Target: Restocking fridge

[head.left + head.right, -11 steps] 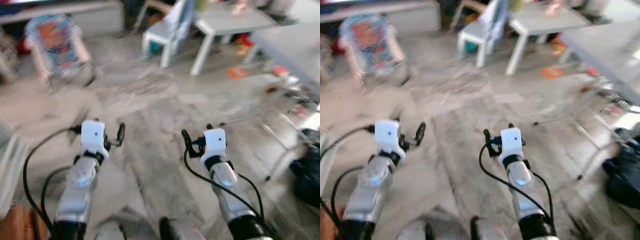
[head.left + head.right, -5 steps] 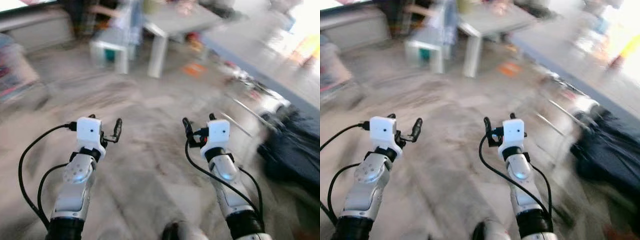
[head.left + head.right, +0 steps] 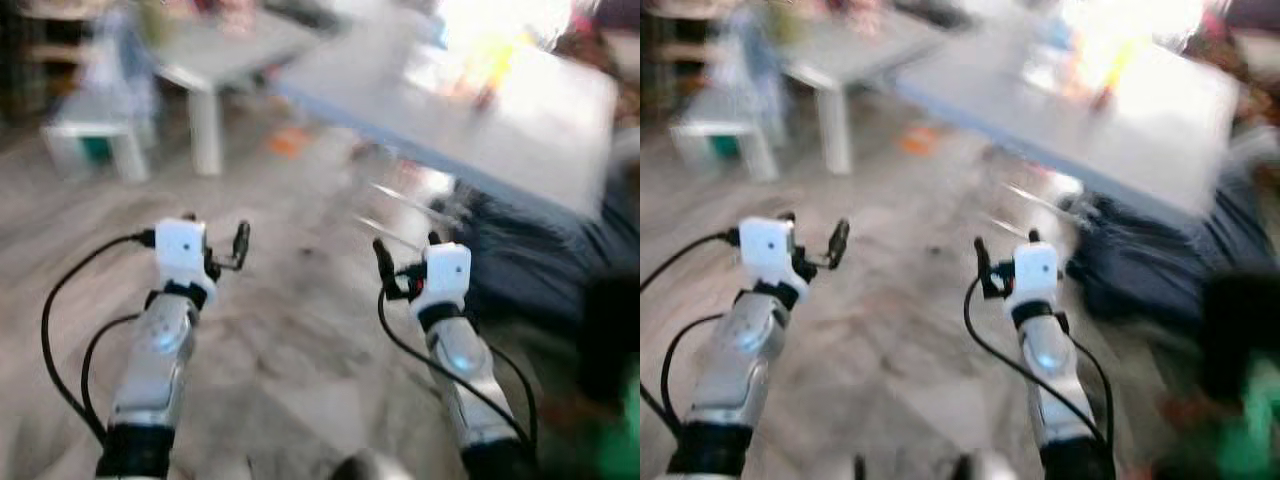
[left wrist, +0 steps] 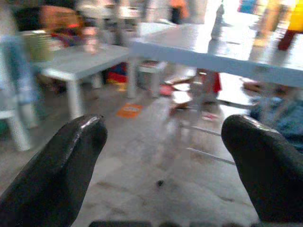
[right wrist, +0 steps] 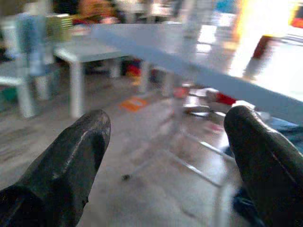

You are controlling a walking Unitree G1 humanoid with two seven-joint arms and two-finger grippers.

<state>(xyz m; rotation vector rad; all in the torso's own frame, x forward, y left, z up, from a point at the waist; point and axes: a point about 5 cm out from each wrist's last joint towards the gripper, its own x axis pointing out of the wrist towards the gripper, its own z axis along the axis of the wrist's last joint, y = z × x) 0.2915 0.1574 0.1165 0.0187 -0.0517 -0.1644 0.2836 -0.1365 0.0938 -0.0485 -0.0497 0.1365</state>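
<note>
The left gripper and right gripper ride at chest height with fingers spread wide and nothing held, likely carried clear while the robot walks. No fridge is visible; a long grey table stands ahead over the pale stone floor.

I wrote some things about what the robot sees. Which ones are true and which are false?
1. Both grippers are open and hold nothing. True: the left gripper and right gripper hang over bare floor.
2. The left gripper holds a milk carton. False: it holds nothing.
3. A small white table stands ahead on the robot's left. True.
4. The big grey table lies on its side. False: it stands upright.
</note>
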